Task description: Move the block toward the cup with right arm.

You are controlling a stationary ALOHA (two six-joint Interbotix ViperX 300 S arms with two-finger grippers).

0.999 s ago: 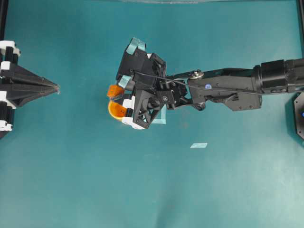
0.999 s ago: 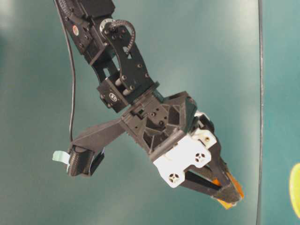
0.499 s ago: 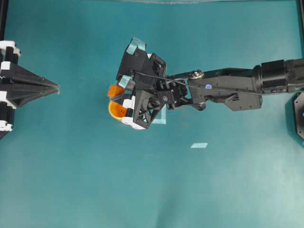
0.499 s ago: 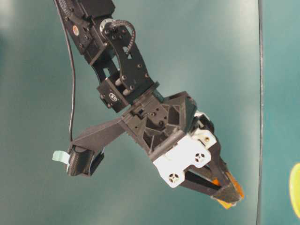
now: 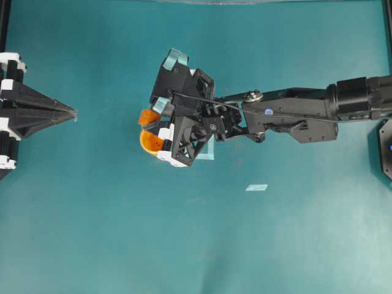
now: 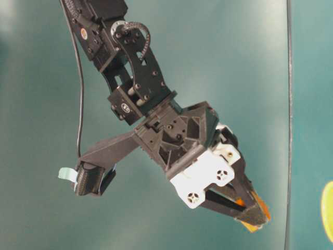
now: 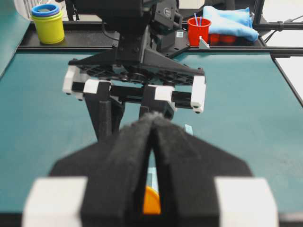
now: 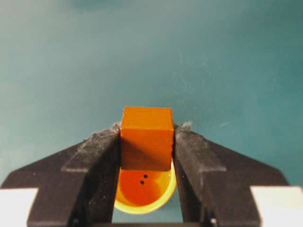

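My right gripper (image 5: pixel 147 118) is shut on the small orange block (image 5: pixel 149 116), which sits square between the black pads (image 8: pixel 102 146) in the right wrist view (image 8: pixel 146 137). The yellow-orange cup (image 5: pixel 149 141) stands right beside the block, partly under the gripper, and shows just behind and below the block in the right wrist view (image 8: pixel 144 194). In the table-level view the gripper (image 6: pixel 254 219) points down with an orange edge at its tips. My left gripper (image 5: pixel 72 113) is shut and empty at the far left, pointing at the right arm (image 7: pixel 153 118).
A pale tape strip (image 5: pixel 256 187) lies on the teal table (image 5: pixel 196 245), and a tape square (image 5: pixel 208 152) lies partly under the right gripper. Beyond the table's far edge are a yellow-green cup (image 7: pixel 47 23), a red cup (image 7: pixel 199 29) and a blue cloth (image 7: pixel 229 21).
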